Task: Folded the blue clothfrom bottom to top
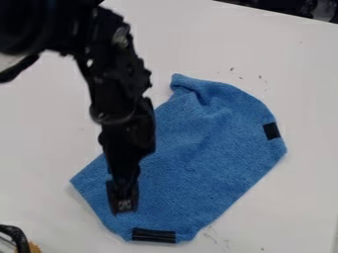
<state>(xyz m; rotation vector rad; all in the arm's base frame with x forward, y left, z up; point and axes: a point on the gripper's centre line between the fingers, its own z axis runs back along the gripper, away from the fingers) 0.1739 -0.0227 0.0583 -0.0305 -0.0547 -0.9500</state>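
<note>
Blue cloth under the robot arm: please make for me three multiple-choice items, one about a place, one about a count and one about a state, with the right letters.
1. Where is the end effector?
A) Over the lower left part of the blue cloth
B) Over its right edge
C) Beyond its top edge

2. How many black patches show on the cloth?
A) None
B) Four
C) Two

3. How does the cloth's upper left tip look?
A) Smooth
B) Rumpled
C) Cut off straight

1: A, blue fabric surrounds its lower end.
2: C, one sits by the right edge, one by the bottom edge.
3: B, creases show there.
</note>
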